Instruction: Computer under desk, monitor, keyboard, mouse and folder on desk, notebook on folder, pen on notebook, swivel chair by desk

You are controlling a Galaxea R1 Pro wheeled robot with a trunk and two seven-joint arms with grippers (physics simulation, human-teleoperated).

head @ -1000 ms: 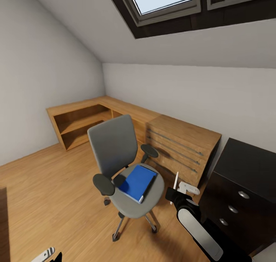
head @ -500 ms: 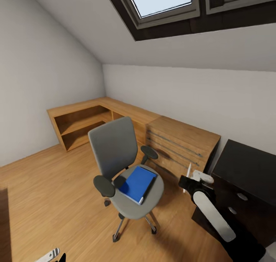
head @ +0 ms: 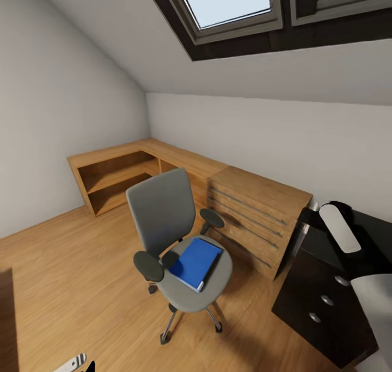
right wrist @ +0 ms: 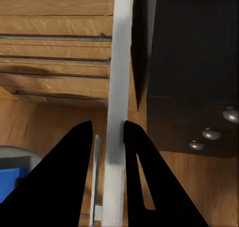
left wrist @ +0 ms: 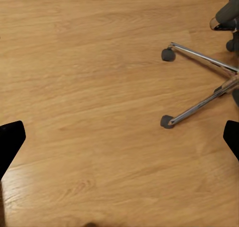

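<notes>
The grey swivel chair (head: 161, 209) stands on the wood floor in the middle of the room, with the bright blue folder (head: 195, 261) lying flat on its seat. At the right stands the black desk (head: 326, 277) with round silver knobs. My right gripper (head: 316, 208) is raised over the desk's near corner. In the right wrist view my right gripper (right wrist: 107, 123) is shut on the thin white pen (right wrist: 119, 62), which runs upright between the wooden dresser and the desk (right wrist: 194, 53). My left gripper (left wrist: 119, 137) hangs open above bare floor near the chair's chrome base (left wrist: 199, 106).
A wooden dresser (head: 256, 211) with bar handles stands between the chair and the desk. A low wooden shelf unit (head: 114, 173) runs along the walls into the far corner. A sloped ceiling with skylights (head: 228, 2) hangs overhead. Open floor lies left of the chair.
My right arm has lifted the pen up and to the right, from in front of the desk's drawer unit to above the desk's corner. Chair and folder stay put.
</notes>
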